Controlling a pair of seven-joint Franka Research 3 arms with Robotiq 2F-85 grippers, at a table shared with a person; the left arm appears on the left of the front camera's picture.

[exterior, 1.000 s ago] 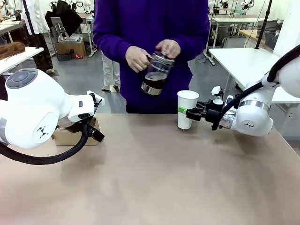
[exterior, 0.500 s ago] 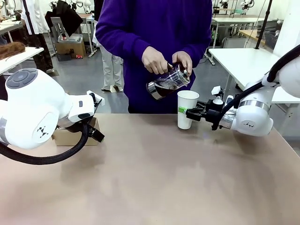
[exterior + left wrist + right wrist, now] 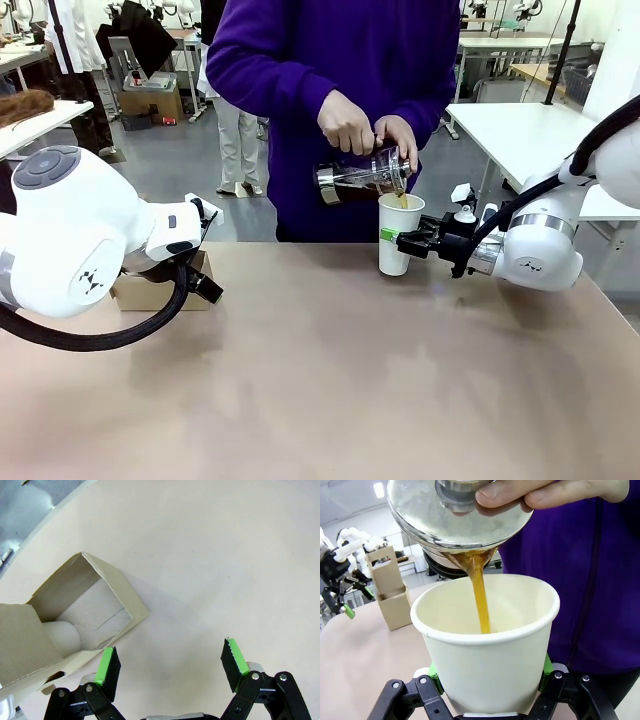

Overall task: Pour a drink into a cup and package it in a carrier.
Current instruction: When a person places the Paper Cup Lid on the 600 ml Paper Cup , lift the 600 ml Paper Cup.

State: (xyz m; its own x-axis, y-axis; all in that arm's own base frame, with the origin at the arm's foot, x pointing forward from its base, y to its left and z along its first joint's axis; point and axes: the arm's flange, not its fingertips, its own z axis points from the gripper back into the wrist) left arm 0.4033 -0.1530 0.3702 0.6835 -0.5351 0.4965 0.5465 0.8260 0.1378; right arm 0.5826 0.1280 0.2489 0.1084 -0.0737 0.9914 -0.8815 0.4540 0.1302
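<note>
Standing centre-right in the front view, the cup (image 3: 400, 215) is clamped by the right gripper (image 3: 400, 243). Left wrist view: the carrier (image 3: 25, 635) is seen left of the wide-spread left gripper (image 3: 170, 655). Right wrist view: the drink (image 3: 480, 597) is poured into the cup

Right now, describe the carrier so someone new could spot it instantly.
Start at the tan table, then go to the robot's left arm, the big white one on the picture's left in the front view. Just behind it sits the carrier: a low brown cardboard box with a tall handle tab, unlike the white cup opposite.
</note>
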